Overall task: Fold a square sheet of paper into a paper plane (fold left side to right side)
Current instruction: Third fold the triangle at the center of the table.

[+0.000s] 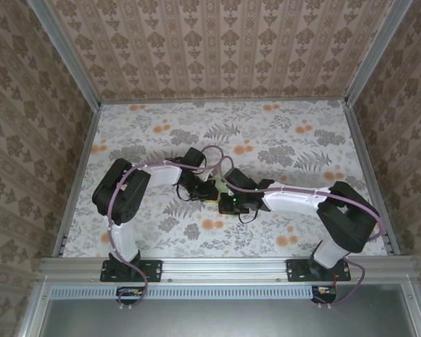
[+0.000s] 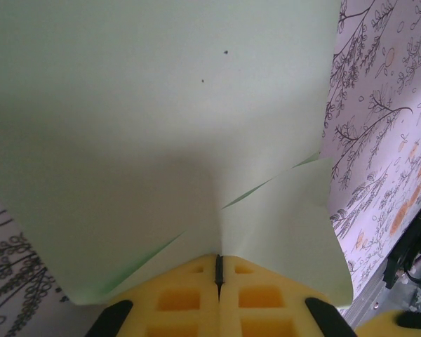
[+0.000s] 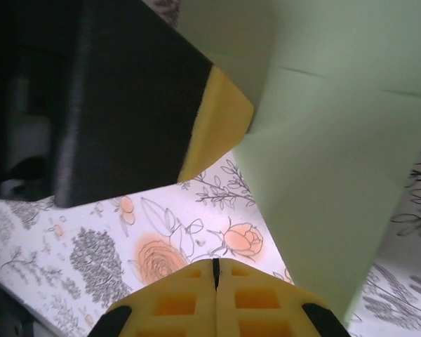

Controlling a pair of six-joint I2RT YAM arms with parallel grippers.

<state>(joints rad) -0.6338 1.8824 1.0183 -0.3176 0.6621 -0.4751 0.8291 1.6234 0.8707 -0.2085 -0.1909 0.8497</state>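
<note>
From above, the two arms lean in and meet over the middle of the table (image 1: 295,147). The left gripper (image 1: 208,189) and the right gripper (image 1: 228,201) sit just beside each other. A small bit of the pale-green paper plane (image 1: 220,184) peeks out between them. From here I cannot tell who holds it.

In the left wrist view, the left gripper (image 2: 217,270) is squeezed tight. There is only a thin dark line between its yellow fingers (image 2: 175,298). The paper plane (image 2: 161,119) fans out right from that line, so it looks pinched there. Creases run out from the pinch. I think this hold is meant to stop the fold from opening.

In the right wrist view, the right gripper (image 3: 215,270) is squeezed tight too, but it has nothing in it. Flowers on the table show just past its tips. The paper plane (image 3: 337,154) hangs just beside it, on the right side of the view, up off the table. A yellow finger of the left gripper touches the paper near the top. I think the right gripper waits close by so it can press or grab the next fold.
</note>
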